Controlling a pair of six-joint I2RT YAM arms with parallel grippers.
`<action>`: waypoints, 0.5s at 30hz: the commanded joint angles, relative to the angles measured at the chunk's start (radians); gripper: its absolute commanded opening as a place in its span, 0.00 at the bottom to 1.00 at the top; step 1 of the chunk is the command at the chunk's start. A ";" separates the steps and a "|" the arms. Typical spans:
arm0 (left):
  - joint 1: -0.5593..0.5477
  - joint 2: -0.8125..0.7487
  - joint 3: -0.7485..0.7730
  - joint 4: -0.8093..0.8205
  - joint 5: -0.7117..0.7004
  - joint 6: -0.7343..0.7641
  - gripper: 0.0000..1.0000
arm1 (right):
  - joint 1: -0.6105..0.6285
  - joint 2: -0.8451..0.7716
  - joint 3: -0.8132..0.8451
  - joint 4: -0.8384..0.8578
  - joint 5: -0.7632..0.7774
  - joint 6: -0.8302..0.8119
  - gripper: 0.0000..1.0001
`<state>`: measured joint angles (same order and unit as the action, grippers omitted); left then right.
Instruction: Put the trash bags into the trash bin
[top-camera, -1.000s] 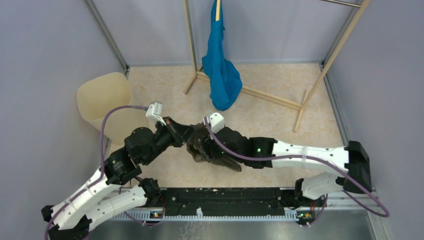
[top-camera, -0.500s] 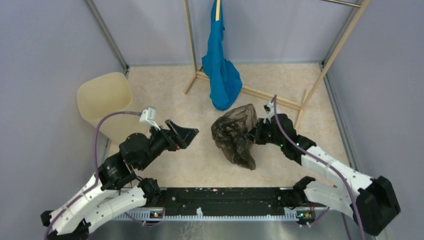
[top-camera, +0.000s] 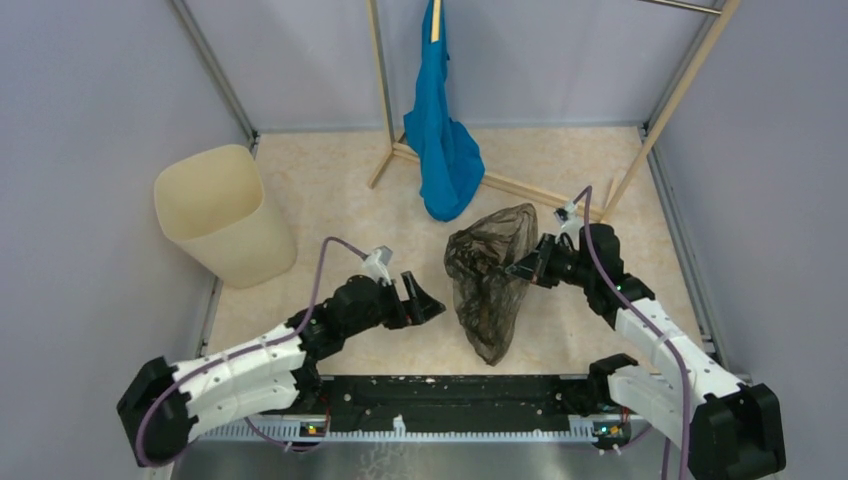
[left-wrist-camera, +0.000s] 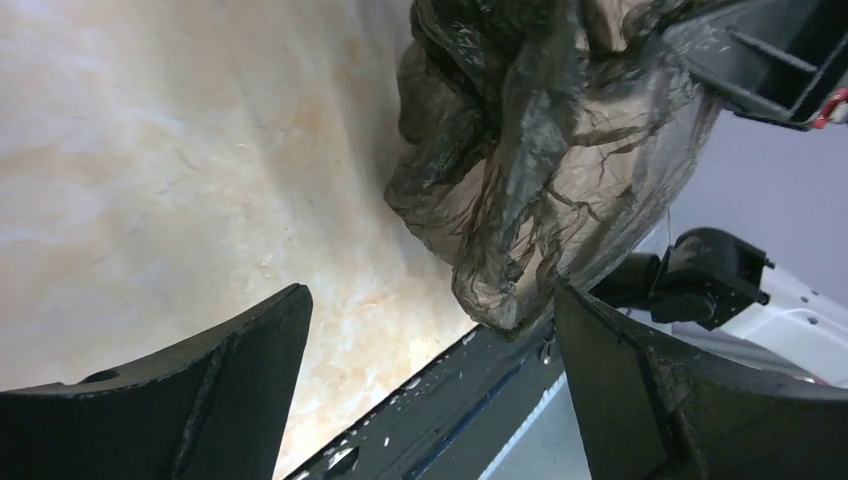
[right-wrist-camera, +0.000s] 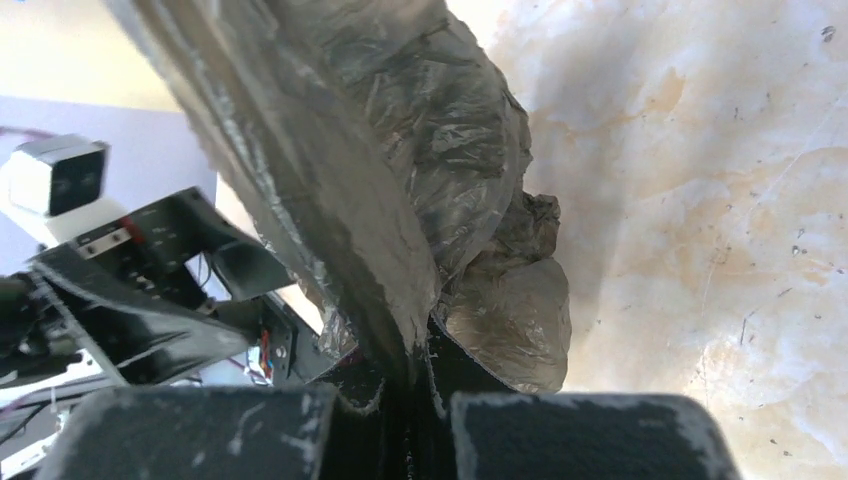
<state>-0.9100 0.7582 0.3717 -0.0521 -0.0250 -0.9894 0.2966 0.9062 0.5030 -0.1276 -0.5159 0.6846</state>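
The trash bag (top-camera: 488, 280), dark grey-brown see-through film, hangs in the middle of the floor from my right gripper (top-camera: 522, 268), which is shut on its upper edge. In the right wrist view the film (right-wrist-camera: 440, 130) is pinched between the closed fingers of the right gripper (right-wrist-camera: 410, 370). My left gripper (top-camera: 425, 300) is open just left of the bag and holds nothing. The left wrist view shows its left gripper (left-wrist-camera: 430, 300) spread wide, with the bag (left-wrist-camera: 530, 150) ahead of it, apart from both fingers. The cream trash bin (top-camera: 222, 215) stands upright at the far left.
A bright blue cloth (top-camera: 440, 150) hangs from a wooden rack (top-camera: 540, 195) at the back, just behind the bag. Grey walls close in the left and right sides. The black base rail (top-camera: 450, 400) runs along the near edge.
My left gripper opened and let go of the bag, then swung right and nearer. My right gripper shut on the bag and carried it right and back.
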 joint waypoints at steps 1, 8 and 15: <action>0.001 0.234 0.009 0.449 0.196 -0.063 0.94 | -0.006 -0.027 -0.025 0.020 -0.058 -0.018 0.00; -0.009 0.551 0.196 0.493 0.331 -0.021 0.69 | -0.007 -0.067 -0.044 0.004 -0.057 -0.032 0.00; -0.011 0.556 0.156 0.483 0.254 -0.039 0.21 | -0.007 -0.129 -0.019 -0.101 -0.008 -0.088 0.00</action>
<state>-0.9180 1.3334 0.5346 0.3981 0.2638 -1.0378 0.2966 0.8215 0.4526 -0.1745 -0.5514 0.6491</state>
